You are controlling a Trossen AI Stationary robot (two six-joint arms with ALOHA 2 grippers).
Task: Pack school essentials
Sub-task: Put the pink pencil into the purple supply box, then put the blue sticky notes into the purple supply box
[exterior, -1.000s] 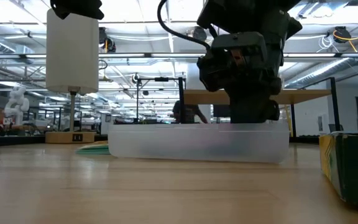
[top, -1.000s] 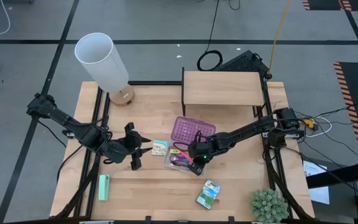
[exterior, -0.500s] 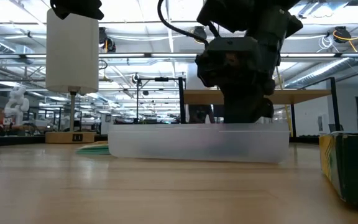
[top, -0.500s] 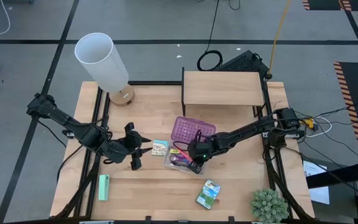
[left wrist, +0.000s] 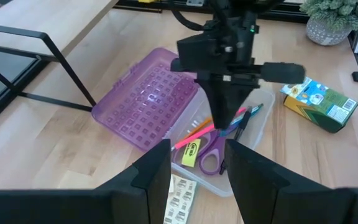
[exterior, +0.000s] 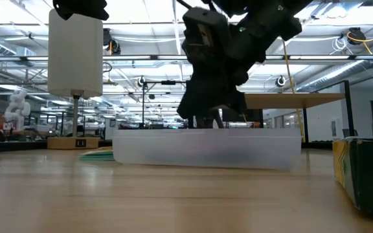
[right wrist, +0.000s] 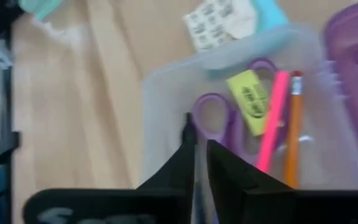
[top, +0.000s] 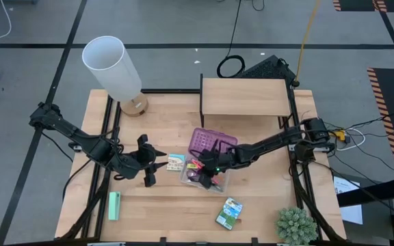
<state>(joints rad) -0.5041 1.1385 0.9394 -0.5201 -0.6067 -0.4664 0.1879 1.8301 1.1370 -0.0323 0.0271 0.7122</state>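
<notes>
From above, the right claw point(top: 209, 176) hangs over the clear case point(top: 219, 183) mid-tabletop point(top: 265, 205), the crayon box point(top: 229, 212) lying well apart nearer the front edge, and the left claw point(top: 157, 162) waits beside the colourful pack point(top: 176, 162). The left wrist view shows purple scissors point(left wrist: 209, 151), a pink-red pencil point(left wrist: 194, 134), an orange pencil point(left wrist: 199, 126) and a yellow piece point(left wrist: 191, 153) with unreadable print inside the case, the left claw's fingers point(left wrist: 154, 174) parted and empty. In the right wrist view the right claw's fingers point(right wrist: 188, 163) stand nearly together, gripping nothing visible.

A pale wooden desk point(top: 183, 140) stands on a grey floor point(top: 33, 27) crossed by dark lines. On the desk are a white cylindrical lamp on a wooden base point(top: 112, 68), a low wooden shelf on black legs point(top: 243, 97) and a small green potted plant point(top: 295, 225). Beyond, long ceiling lights point(exterior: 135, 26) brighten a wide hall.
</notes>
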